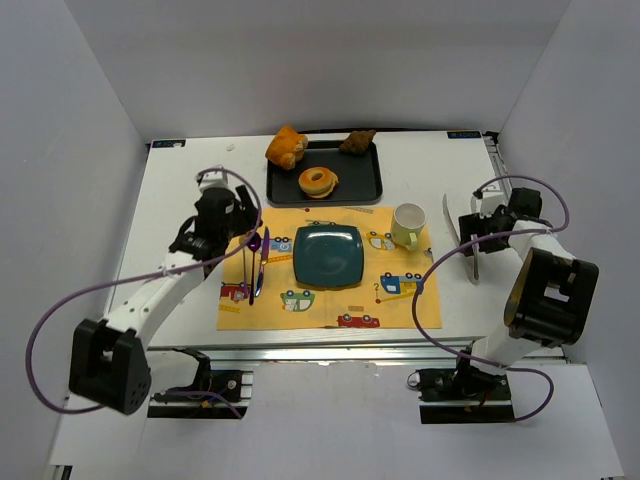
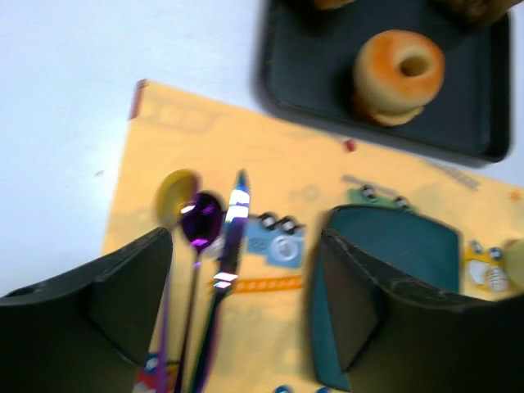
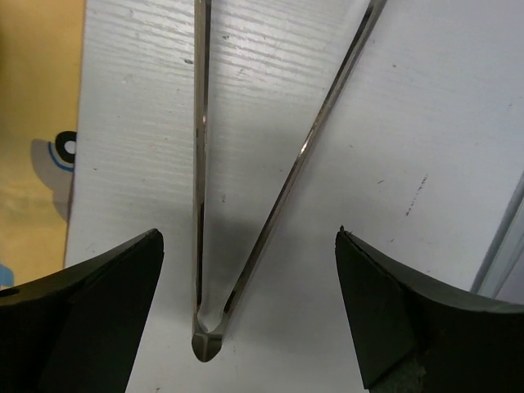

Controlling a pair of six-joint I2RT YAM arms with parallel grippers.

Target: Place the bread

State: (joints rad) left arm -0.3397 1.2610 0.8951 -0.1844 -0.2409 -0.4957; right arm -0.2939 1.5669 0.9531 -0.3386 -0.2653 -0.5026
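Note:
A small dark brown chunk is at the back right corner of the black tray (image 1: 372,178). The teal plate (image 1: 328,255) sits empty on the yellow placemat (image 1: 395,300); it also shows in the left wrist view (image 2: 409,246). My left gripper (image 1: 243,218) is open and empty above the placemat's left part, over the cutlery (image 2: 246,246). My right gripper (image 1: 476,238) is open and empty, just above the metal tongs (image 3: 201,205) lying on the white table (image 3: 247,246).
An orange bun (image 1: 287,146) and a ring donut (image 1: 318,181) (image 2: 399,74) are also on the tray. A purple spoon (image 2: 201,221) and knife (image 2: 233,221) lie on the placemat's left side. A pale mug (image 1: 407,225) stands right of the plate. White walls enclose the table.

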